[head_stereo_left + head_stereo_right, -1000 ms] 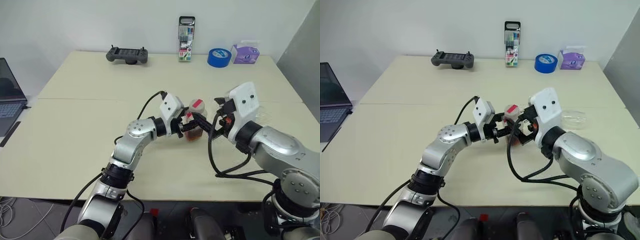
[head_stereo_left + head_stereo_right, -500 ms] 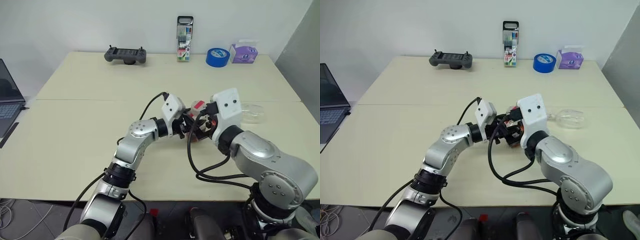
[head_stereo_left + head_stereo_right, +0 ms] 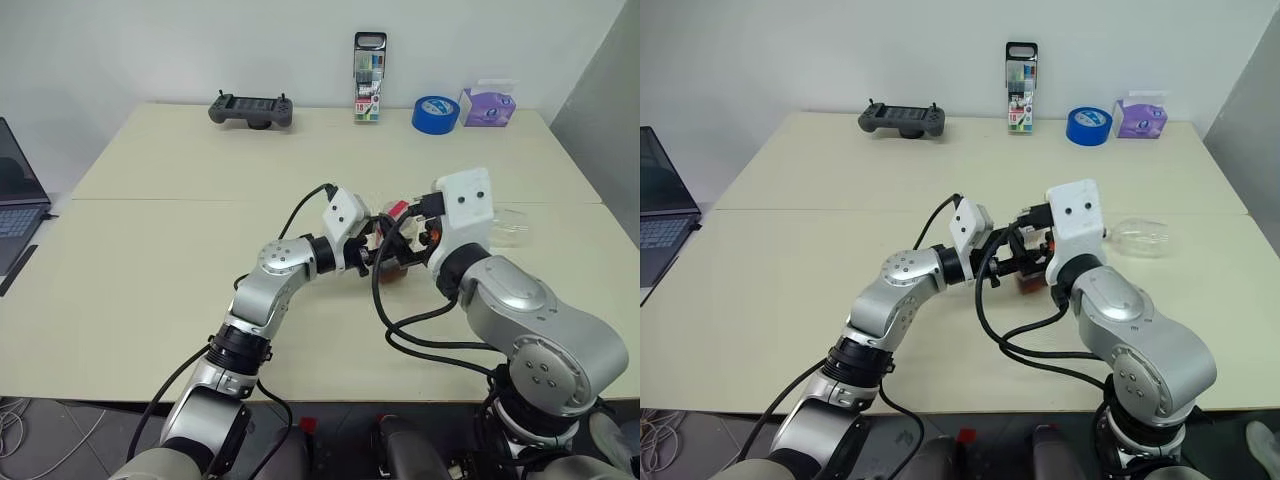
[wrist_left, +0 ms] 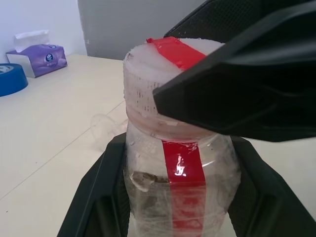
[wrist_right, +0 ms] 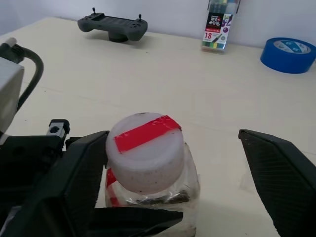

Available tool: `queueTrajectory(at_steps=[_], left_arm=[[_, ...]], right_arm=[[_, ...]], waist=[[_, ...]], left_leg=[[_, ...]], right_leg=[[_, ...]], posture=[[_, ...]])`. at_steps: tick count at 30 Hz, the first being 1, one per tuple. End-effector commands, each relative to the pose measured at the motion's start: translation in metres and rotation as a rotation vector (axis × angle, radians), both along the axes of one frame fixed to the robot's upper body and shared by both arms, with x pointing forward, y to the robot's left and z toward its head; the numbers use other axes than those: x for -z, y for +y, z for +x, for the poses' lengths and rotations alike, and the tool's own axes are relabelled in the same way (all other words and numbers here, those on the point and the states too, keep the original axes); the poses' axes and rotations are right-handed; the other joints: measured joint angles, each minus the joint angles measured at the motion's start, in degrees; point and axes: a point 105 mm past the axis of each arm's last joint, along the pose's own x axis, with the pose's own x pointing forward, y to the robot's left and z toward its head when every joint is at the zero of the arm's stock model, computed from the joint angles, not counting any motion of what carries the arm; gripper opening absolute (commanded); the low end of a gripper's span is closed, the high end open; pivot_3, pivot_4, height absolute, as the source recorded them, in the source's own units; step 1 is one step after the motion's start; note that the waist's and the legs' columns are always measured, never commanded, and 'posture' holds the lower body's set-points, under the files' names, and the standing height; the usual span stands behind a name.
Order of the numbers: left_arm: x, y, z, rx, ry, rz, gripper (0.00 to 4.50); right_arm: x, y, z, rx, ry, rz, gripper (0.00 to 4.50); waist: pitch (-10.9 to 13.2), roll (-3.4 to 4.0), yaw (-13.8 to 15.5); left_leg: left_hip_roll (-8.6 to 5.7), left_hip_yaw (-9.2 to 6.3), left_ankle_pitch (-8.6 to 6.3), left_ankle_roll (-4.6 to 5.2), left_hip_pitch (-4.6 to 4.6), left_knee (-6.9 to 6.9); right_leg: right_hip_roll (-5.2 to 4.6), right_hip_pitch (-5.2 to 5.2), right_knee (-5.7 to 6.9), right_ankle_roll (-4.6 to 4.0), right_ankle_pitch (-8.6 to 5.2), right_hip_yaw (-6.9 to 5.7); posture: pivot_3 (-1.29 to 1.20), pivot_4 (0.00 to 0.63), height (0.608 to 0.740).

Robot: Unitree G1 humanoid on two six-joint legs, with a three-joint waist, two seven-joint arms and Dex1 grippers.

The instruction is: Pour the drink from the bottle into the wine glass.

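Right gripper slid left, jaws apart around the cap. Left gripper clamped the bottle. Uncapping; next, grip and twist.

Far edge of my table: gamepad, upright marker pack, blue tape roll, purple tissue box, in a row from my left to my right. Laptop off the table's left side, partly cut off.

Left claw clamped; right claw spread wide.
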Motion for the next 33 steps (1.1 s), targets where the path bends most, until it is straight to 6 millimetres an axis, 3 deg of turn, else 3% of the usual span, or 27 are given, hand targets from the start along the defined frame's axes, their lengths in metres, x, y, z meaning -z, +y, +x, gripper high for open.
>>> queueTrajectory(at_steps=[1,5,6,12,14,18,20,23,25,33], left_arm=[[-0.024,-0.001,-0.003,0.019,-0.086,-0.038,2.09],[-0.024,0.000,-0.002,0.012,-0.088,-0.038,2.09],[-0.024,0.000,-0.002,0.011,-0.088,-0.038,2.08],[-0.025,0.001,-0.002,0.005,-0.089,-0.037,2.08],[-0.025,0.000,-0.002,0.003,-0.088,-0.038,2.08],[-0.027,-0.005,-0.002,0.007,-0.093,-0.042,2.08],[-0.029,-0.005,-0.002,0.008,-0.099,-0.041,2.08],[-0.032,-0.005,-0.004,0.007,-0.107,-0.046,2.07],[-0.032,-0.001,-0.004,-0.004,-0.111,-0.042,2.07],[-0.030,0.009,-0.005,-0.058,-0.116,-0.040,2.07]], right_arm=[[-0.006,-0.003,0.001,0.017,-0.031,0.004,3.27],[-0.001,0.001,0.001,-0.007,-0.007,-0.009,1.91],[-0.001,0.002,0.000,-0.011,-0.005,-0.009,1.84],[-0.008,0.000,0.004,-0.016,-0.043,-0.030,1.84],[-0.011,0.000,0.005,-0.088,-0.071,-0.069,1.84],[-0.008,0.006,-0.007,-0.524,-0.043,0.127,1.84],[0.006,-0.001,-0.017,-0.751,0.056,0.095,1.84],[0.003,-0.009,-0.022,-0.934,0.063,0.037,1.84],[-0.005,-0.009,-0.018,-1.007,0.039,0.005,1.84],[0.004,-0.005,-0.008,-1.090,0.050,-0.159,1.84]], waist=[[0.0,0.00,0.0],[0.0,0.00,0.0],[0.0,0.00,0.0],[0.0,0.00,0.0],[0.0,0.00,0.0],[0.0,-0.01,0.0],[0.0,0.01,0.2],[0.0,0.00,0.1],[0.0,0.00,-0.4],[0.0,0.01,-0.2]], left_leg=[[0.00,0.00,0.00,0.00,0.00,0.00],[0.00,0.00,0.00,0.00,0.00,0.00],[0.00,0.00,0.00,0.00,0.00,0.00],[0.00,0.00,0.00,0.00,0.00,0.00],[0.00,-0.01,0.00,0.00,0.00,0.00],[-0.09,0.02,0.00,0.01,0.01,0.01],[-0.15,0.04,-0.01,0.03,0.00,0.02],[-0.36,0.13,0.02,0.10,-0.01,0.04],[-0.35,0.19,0.02,0.11,0.05,0.03],[0.07,0.09,0.03,0.11,0.13,-0.07]], right_leg=[[0.00,0.00,0.00,0.00,0.00,0.00],[0.00,0.00,0.00,0.00,0.00,-0.01],[0.00,0.00,0.00,0.00,0.00,-0.01],[0.00,0.00,0.00,0.00,0.00,-0.01],[0.00,0.00,-0.01,0.00,0.00,-0.02],[0.10,0.06,-0.06,0.00,0.00,-0.04],[0.09,0.08,-0.07,0.00,0.00,-0.03],[-0.10,0.10,-0.12,0.01,0.00,0.04],[-0.11,0.08,-0.09,0.02,0.00,0.15],[0.26,0.07,0.01,0.01,0.00,0.05]], posture=[[0.00,0.150,0.740],[0.00,0.150,0.740],[0.00,0.150,0.740],[0.00,0.150,0.740],[0.00,0.150,0.740],[0.00,0.150,0.740],[0.00,0.150,0.740],[0.00,0.150,0.740],[0.00,0.150,0.740],[0.00,0.150,0.740]])
